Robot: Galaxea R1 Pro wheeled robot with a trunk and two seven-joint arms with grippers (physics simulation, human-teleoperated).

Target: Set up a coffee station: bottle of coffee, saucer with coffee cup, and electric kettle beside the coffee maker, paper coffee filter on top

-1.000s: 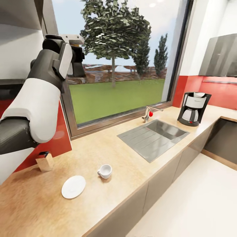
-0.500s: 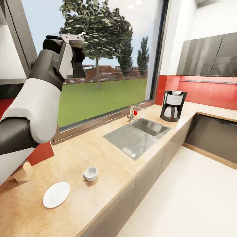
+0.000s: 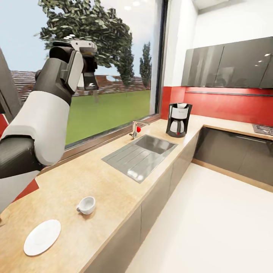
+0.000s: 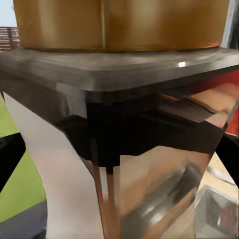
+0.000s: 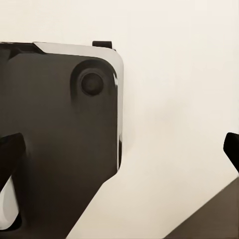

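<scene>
My left gripper (image 3: pixel 88 74) is raised in front of the window, shut on the bottle of coffee (image 3: pixel 90 80). Up close, the bottle of coffee (image 4: pixel 129 149) shows a tan cap, a dark body and a white label between the dark fingertips (image 4: pixel 9 162). The black coffee maker (image 3: pixel 178 120) stands at the far corner of the kitchen countertop (image 3: pixel 76 178). The white coffee cup (image 3: pixel 87 205) sits near the counter's front, and the saucer (image 3: pixel 42 237) lies apart from it, nearer me. My right gripper (image 5: pixel 119 149) is open over pale floor, beside a dark robot part.
An inset grey sink (image 3: pixel 142 153) with a faucet (image 3: pixel 135 129) lies between the cup and the coffee maker. Grey wall cabinets (image 3: pixel 227 62) hang above a second counter with a hob (image 3: pixel 263 129). Open pale floor (image 3: pixel 212 220) lies to the right.
The camera has turned: the counter, sink and coffee maker slide left in the picture, and the wooden block at the left edge has gone out of frame. My left arm keeps its pose with the bottle.
</scene>
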